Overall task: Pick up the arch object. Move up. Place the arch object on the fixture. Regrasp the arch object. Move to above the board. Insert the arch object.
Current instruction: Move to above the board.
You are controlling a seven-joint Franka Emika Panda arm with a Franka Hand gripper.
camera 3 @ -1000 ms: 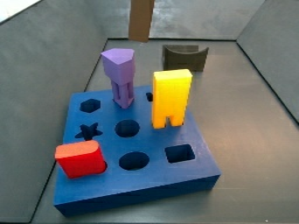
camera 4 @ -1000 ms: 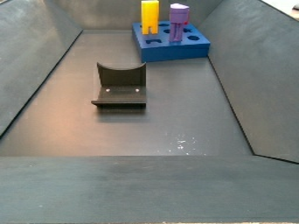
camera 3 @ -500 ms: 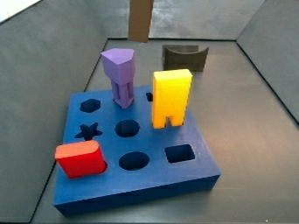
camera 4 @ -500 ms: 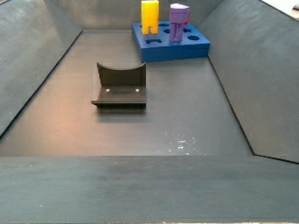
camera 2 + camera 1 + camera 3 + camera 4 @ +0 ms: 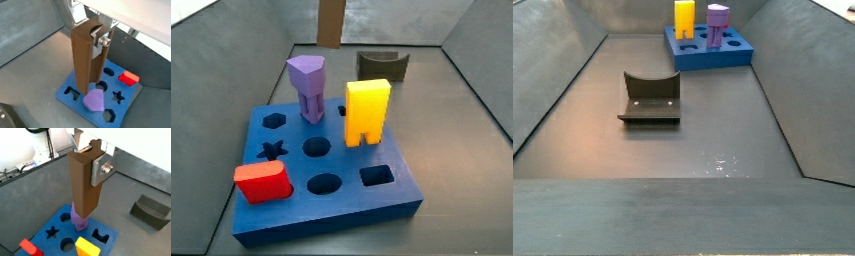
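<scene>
The gripper [image 5: 93,159] hangs above the board, its 2 fingers [image 5: 101,169] flat silver metal with a dull brushed sheen. The arch object [image 5: 85,185] clamped between them looks like matt brown plastic, smooth-sided. The board [image 5: 331,200] is matt blue plastic. The fixture [image 5: 649,98] looks dark and matt. The floor [image 5: 714,145] is grey with a faint sheen.

The gripper [image 5: 92,159] holds the arch object [image 5: 85,188] upright between its 2 fingers [image 5: 102,169], above the board [image 5: 60,224] and directly over the post [image 5: 95,101] standing in it. In a side view, the fixture [image 5: 649,98] sits well apart, nearer the camera than the board [image 5: 710,52].
</scene>
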